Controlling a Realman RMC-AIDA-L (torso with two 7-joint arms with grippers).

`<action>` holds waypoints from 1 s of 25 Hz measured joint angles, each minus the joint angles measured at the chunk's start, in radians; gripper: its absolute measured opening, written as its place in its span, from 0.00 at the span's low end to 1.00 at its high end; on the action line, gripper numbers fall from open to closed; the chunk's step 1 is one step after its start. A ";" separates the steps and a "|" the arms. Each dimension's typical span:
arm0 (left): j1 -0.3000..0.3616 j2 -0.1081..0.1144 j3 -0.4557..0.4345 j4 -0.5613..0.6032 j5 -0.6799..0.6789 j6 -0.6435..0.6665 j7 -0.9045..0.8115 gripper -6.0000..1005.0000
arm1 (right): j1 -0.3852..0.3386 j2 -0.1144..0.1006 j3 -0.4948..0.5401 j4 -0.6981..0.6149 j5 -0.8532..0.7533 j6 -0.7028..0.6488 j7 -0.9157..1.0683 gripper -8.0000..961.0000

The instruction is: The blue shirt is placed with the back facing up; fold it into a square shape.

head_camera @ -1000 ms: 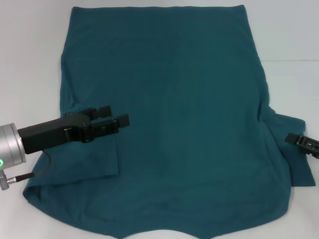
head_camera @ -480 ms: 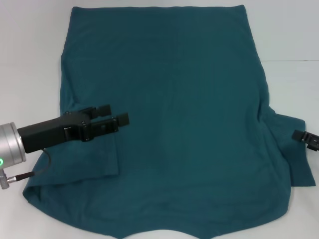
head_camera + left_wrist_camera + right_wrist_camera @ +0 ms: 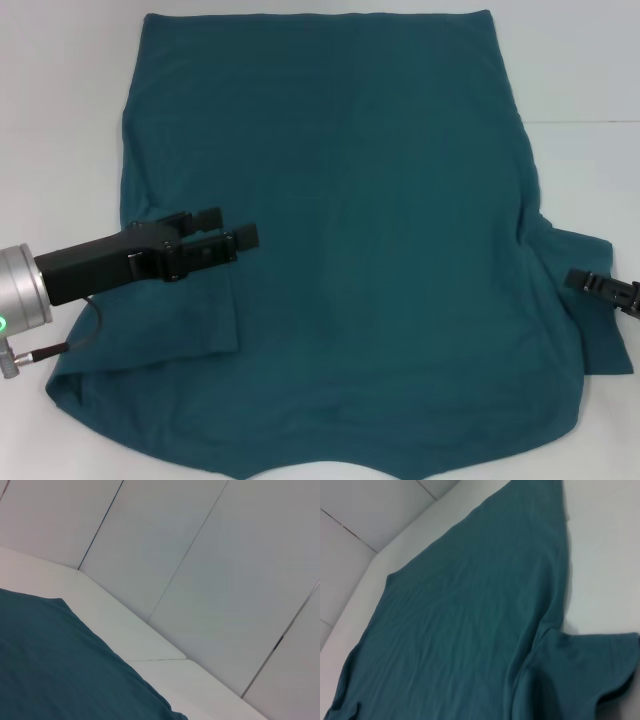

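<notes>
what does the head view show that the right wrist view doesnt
Only the head view shows the arms: the left tool, open, over the shirt's folded-in left sleeve, and the right tool at the right sleeve by the picture's edge. It also takes in nearly the whole shirt.

Of the two, only the right wrist view shows the paneled wall behind the table, and the right sleeve up close, lying spread out, not folded in.

Both show the blue shirt flat on the white table.

R tool (image 3: pixel 585 283) mostly off-frame
</notes>
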 joint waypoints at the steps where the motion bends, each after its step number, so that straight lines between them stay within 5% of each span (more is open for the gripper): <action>1: 0.000 0.000 0.000 0.000 0.000 0.000 0.000 0.86 | 0.000 -0.001 -0.003 0.002 0.000 0.000 -0.001 0.93; 25: 0.000 -0.005 -0.009 -0.003 -0.003 -0.006 -0.001 0.86 | 0.001 -0.007 -0.009 0.005 0.004 -0.075 -0.023 0.92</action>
